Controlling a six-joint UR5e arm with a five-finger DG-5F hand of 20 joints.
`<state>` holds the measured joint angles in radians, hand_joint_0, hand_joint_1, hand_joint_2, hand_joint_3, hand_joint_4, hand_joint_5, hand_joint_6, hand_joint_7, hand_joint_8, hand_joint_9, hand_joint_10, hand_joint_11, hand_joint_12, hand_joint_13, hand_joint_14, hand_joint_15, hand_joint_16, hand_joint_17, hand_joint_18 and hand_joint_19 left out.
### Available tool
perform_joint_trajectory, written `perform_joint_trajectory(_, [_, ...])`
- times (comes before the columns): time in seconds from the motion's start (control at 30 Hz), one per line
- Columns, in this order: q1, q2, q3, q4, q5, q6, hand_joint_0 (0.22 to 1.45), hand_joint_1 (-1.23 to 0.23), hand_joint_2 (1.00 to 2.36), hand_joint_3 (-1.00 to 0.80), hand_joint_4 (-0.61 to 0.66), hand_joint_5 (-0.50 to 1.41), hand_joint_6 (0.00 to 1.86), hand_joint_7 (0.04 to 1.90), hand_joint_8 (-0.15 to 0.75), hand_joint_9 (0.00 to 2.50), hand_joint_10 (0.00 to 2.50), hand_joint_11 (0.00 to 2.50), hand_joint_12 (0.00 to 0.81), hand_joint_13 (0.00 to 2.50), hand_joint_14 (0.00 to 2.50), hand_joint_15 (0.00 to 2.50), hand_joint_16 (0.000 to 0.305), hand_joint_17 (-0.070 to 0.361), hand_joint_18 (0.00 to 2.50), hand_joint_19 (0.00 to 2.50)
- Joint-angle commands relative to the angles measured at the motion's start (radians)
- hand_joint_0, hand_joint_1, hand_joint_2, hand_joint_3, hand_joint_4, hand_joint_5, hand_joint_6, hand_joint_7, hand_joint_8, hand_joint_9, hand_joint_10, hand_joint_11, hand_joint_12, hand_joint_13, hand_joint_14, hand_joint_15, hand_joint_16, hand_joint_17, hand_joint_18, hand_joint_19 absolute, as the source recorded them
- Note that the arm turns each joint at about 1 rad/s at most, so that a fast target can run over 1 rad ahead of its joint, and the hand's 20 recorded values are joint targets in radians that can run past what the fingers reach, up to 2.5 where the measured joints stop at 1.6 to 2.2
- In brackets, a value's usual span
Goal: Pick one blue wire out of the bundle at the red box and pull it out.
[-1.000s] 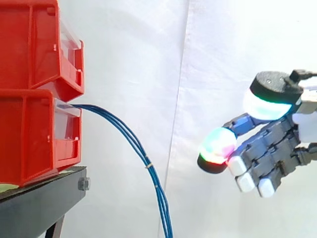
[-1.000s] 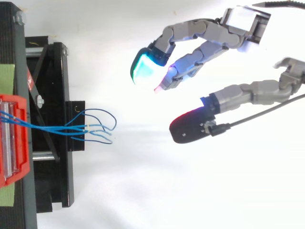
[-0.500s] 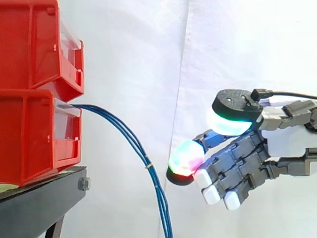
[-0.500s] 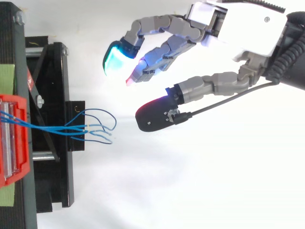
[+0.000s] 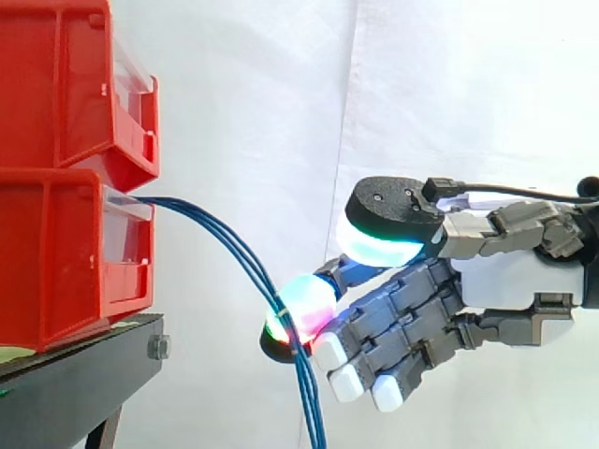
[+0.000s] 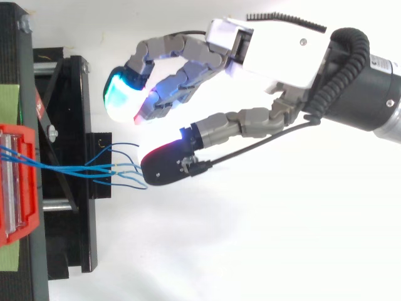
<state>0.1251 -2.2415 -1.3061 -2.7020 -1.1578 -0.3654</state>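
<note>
Thin blue wires (image 5: 251,269) droop from the lower red plastic box (image 5: 56,253) — reach step, I judge. Robot hand (image 6: 276,50), fingers spread and empty, sits beside them — next, pinch one strand alone.

Place: probably a robotics lab test rig.
Backdrop: plain white curtain (image 5: 449,94) hung behind the work.
Fixtures: stacked red bins (image 5: 47,253) on a bolted black stand (image 5: 75,383).

Blue wire bundle (image 5: 312,412) at red box (image 5: 56,253)
</note>
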Motion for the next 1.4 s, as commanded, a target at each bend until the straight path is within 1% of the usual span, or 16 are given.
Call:
perform_joint_trajectory(0.0, [0.010,-0.001,0.001,0.018,0.003,-0.021,0.57,-0.67,1.00,-0.46,0.44,-0.12,0.50,0.96,0.363,0.87,0.01,0.36,0.438,0.91,0.01,0.41,0.057,0.127,0.86,0.48])
perform_joint_trajectory(0.13, [0.016,-0.001,-0.001,0.018,0.001,-0.021,0.57,-0.67,1.00,-0.46,0.43,-0.12,0.50,0.95,0.360,0.87,0.01,0.37,0.439,0.92,0.01,0.42,0.057,0.127,0.86,0.47])
perform_joint_trajectory(0.17, [0.019,-0.010,-0.001,0.018,0.001,-0.020,0.57,-0.67,1.00,-0.46,0.44,-0.12,0.50,0.95,0.362,0.87,0.01,0.37,0.440,0.92,0.01,0.42,0.057,0.128,0.86,0.48])
perform_joint_trajectory(0.2, [0.019,-0.010,-0.001,0.018,0.001,-0.020,0.57,-0.67,1.00,-0.46,0.44,-0.12,0.50,0.95,0.361,0.87,0.01,0.37,0.439,0.92,0.02,0.42,0.057,0.127,0.86,0.48])
perform_joint_trajectory(0.23, [0.022,-0.020,0.001,0.031,0.001,-0.018,0.57,-0.67,1.00,-0.46,0.44,-0.12,0.50,0.96,0.363,0.87,0.01,0.37,0.439,0.92,0.01,0.41,0.057,0.127,0.86,0.47])
perform_joint_trajectory(0.27, [0.025,-0.040,0.013,0.050,0.003,-0.017,0.57,-0.67,1.00,-0.45,0.44,-0.12,0.50,0.95,0.361,0.87,0.01,0.37,0.437,0.92,0.01,0.42,0.057,0.127,0.86,0.48])
perform_joint_trajectory(0.3, [0.025,-0.040,0.021,0.053,0.000,-0.015,0.58,-0.67,1.00,-0.46,0.44,-0.12,0.50,0.95,0.363,0.87,0.01,0.37,0.438,0.92,0.01,0.42,0.057,0.128,0.86,0.48])
perform_joint_trajectory(0.47, [0.031,-0.050,0.027,0.060,0.003,-0.015,0.58,-0.67,1.00,-0.45,0.44,-0.12,0.50,0.96,0.362,0.87,0.01,0.37,0.437,0.92,0.01,0.42,0.057,0.128,0.86,0.48])
perform_joint_trajectory(0.7, [0.030,-0.050,0.027,0.057,0.004,-0.015,0.59,-0.68,1.01,-0.42,0.43,-0.12,0.50,0.99,0.363,0.87,0.01,0.37,0.437,0.92,0.01,0.41,0.056,0.127,0.86,0.47])
perform_joint_trajectory(0.87, [0.033,-0.050,0.027,0.067,0.003,-0.020,0.60,-0.69,1.01,-0.40,0.41,-0.12,0.50,1.05,0.356,0.86,0.01,0.37,0.436,0.92,0.01,0.42,0.056,0.126,0.86,0.47])
perform_joint_trajectory(1.03, [0.036,-0.050,0.027,0.071,0.004,-0.021,0.60,-0.69,1.01,-0.41,0.41,-0.12,0.50,1.06,0.358,0.86,0.01,0.38,0.435,0.92,0.01,0.42,0.056,0.126,0.86,0.47])
perform_joint_trajectory(1.1, [0.036,-0.064,0.028,0.077,0.007,-0.018,0.60,-0.69,1.01,-0.40,0.41,-0.11,0.50,1.06,0.359,0.86,0.01,0.37,0.433,0.92,0.01,0.42,0.056,0.126,0.87,0.47])
perform_joint_trajectory(1.17, [0.036,-0.069,0.033,0.087,0.007,-0.018,0.60,-0.69,1.01,-0.41,0.40,-0.11,0.50,1.08,0.359,0.87,0.01,0.38,0.435,0.92,0.02,0.41,0.056,0.125,0.86,0.48])
perform_joint_trajectory(1.2, [0.036,-0.078,0.037,0.102,0.009,-0.018,0.60,-0.69,1.01,-0.41,0.40,-0.11,0.50,1.08,0.357,0.87,0.01,0.38,0.435,0.92,0.01,0.42,0.056,0.126,0.86,0.47])
perform_joint_trajectory(1.23, [0.036,-0.076,0.041,0.113,0.010,-0.020,0.60,-0.69,1.01,-0.40,0.39,-0.11,0.50,1.11,0.358,0.87,0.01,0.38,0.436,0.92,0.01,0.42,0.056,0.126,0.86,0.48])
perform_joint_trajectory(1.37, [0.036,-0.076,0.041,0.110,0.009,-0.020,0.61,-0.70,1.01,-0.38,0.34,-0.10,0.50,1.22,0.360,0.87,0.01,0.39,0.433,0.93,0.01,0.42,0.056,0.126,0.87,0.47])
